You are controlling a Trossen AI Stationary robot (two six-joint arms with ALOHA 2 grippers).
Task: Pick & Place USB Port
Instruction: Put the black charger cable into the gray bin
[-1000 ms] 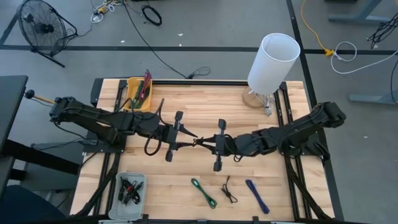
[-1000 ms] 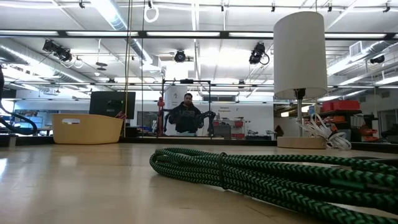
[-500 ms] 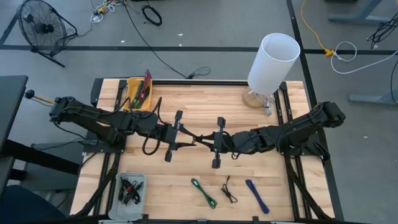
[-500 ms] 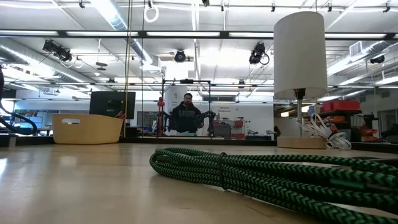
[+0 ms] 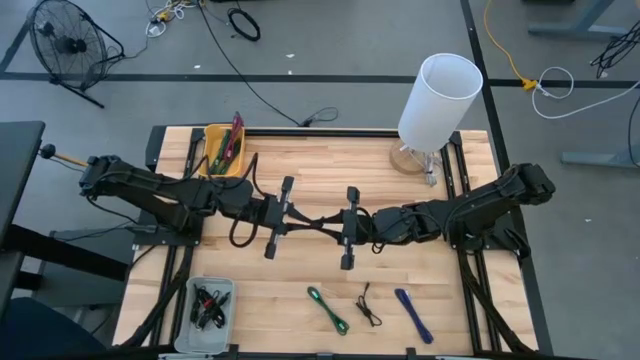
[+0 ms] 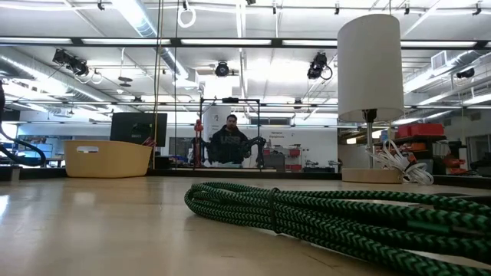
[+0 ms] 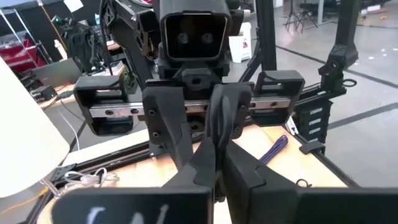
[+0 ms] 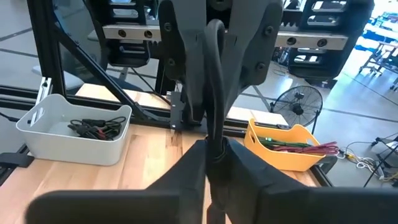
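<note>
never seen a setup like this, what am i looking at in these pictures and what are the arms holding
Two dark robot arms work at a wooden table. The high view looks straight down; the low view sits at table height; each wrist view looks out past that arm's own fingers.

In the middle, the left tool and the right tool meet nose to nose with a black cable between them. Both pairs of fingers pinch it, as the wrist views show.

On the table: a white lamp, a yellow bin of cables, a grey bin of black cables, and loose green, black and blue cables near the front edge. The green one fills the low view.
</note>
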